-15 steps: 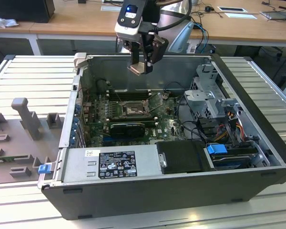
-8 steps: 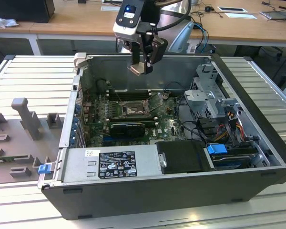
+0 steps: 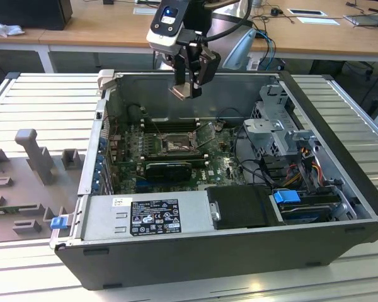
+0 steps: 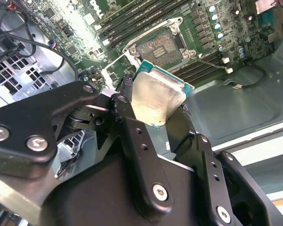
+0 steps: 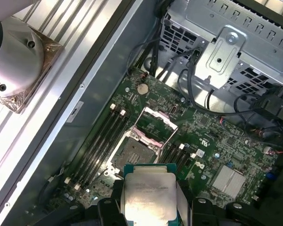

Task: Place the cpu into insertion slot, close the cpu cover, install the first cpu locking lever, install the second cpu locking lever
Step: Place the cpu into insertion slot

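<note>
- so here's where we're at: the cpu (image 5: 148,195) isn't in the insertion slot (image 5: 133,153) yet, it's up in the air above the slot, pinched by its edges in the gripper (image 3: 189,83), which is closed narrow around it
- the slot looks bare to us, with the dark pin field showing in both wrist views and nothing sitting in it
- the cpu cover (image 5: 156,123) stands flipped up at one edge of the slot, so it's open, not closed
- we can't really pick out the two locking levers; with the cover up we'd guess neither is latched
- by our count none of the four steps is finished, and placing the chip is the one in hand
- pose: in the exterior view the arm comes down from above the open computer case (image 3: 239,264) with the fingers pointing down, hanging well above the slot, roughly level with the case's open top
- the chip's silvery lid faces up toward the wrist cameras, with a green edge peeking out around it; we can't tell if it's level with the slot
- long black memory slots (image 5: 99,141) run alongside the slot, well below the gripper
</note>
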`<state>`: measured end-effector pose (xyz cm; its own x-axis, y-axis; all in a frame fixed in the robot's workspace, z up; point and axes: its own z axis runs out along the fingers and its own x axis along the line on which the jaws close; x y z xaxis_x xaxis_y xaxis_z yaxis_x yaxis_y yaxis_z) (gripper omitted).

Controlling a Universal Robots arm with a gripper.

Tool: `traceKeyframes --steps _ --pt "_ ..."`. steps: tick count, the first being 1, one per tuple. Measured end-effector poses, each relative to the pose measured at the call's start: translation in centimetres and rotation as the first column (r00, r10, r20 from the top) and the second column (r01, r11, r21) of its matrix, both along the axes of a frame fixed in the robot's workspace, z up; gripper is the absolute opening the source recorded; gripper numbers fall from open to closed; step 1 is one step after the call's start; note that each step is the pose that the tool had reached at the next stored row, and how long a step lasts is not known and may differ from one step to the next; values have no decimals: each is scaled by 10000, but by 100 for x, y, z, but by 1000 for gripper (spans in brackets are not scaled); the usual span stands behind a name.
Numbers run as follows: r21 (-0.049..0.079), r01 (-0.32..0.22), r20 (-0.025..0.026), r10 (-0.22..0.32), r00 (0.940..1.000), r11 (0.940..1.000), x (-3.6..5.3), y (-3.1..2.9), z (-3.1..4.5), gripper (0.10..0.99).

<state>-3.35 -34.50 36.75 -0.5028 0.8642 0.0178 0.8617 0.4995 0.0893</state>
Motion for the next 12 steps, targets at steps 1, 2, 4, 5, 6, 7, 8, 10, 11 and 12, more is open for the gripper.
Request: traceKeyframes --steps 1,2,4,5,6,7,8,10,11,12 --pt "-1 59 0 -59 10000 10000 0 0 0 525" --pt "0 103 0 -103 9999 9999 0 0 -1 525" --pt "-1 203 0 -203 9998 9998 0 0 -1 525" --pt "0 294 0 -294 9996 9996 0 0 -2 525" --pt "0 382 0 -382 9993 9993 0 0 -3 525" --pt "0 475 -1 -475 9989 9989 0 0 -3 525" --pt "0 533 0 -533 9986 9986 0 0 -4 525" --pt "0 686 0 -686 9976 9976 0 0 -4 525" --pt "1 822 0 -822 9966 9966 0 0 -6 525" --pt "1 985 1 -985 9951 9951 0 0 -9 525"
